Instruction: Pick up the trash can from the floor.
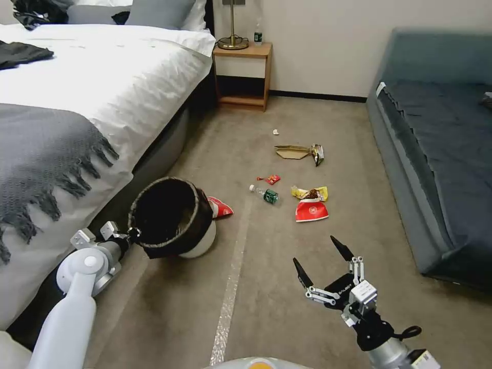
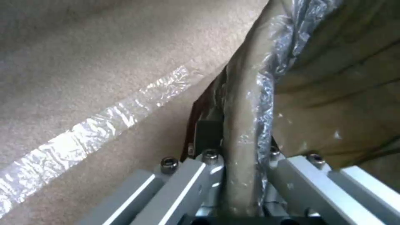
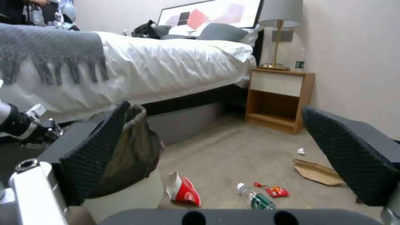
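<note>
The trash can (image 1: 174, 215), white with a black bag folded over its rim, leans with its mouth toward me beside the bed, on the beige carpet floor (image 1: 287, 307). My left gripper (image 1: 132, 234) is shut on the can's near rim. In the left wrist view the bag-covered rim (image 2: 246, 93) runs between the fingers of the left gripper (image 2: 239, 156). I cannot tell whether the can's base touches the carpet. My right gripper (image 1: 323, 259) hangs open and empty over the carpet, right of the can. From the right wrist, the can (image 3: 133, 162) sits behind one finger (image 3: 96, 153).
Litter lies on the carpet beyond the can: a red cup (image 1: 220, 207), a bottle (image 1: 265, 193), a red bag (image 1: 311, 210), cardboard (image 1: 292, 151). The bed (image 1: 102, 87) borders the left, a dark sofa (image 1: 441, 143) the right, a nightstand (image 1: 243, 77) the back. A pale stripe (image 1: 230, 287) runs lengthwise.
</note>
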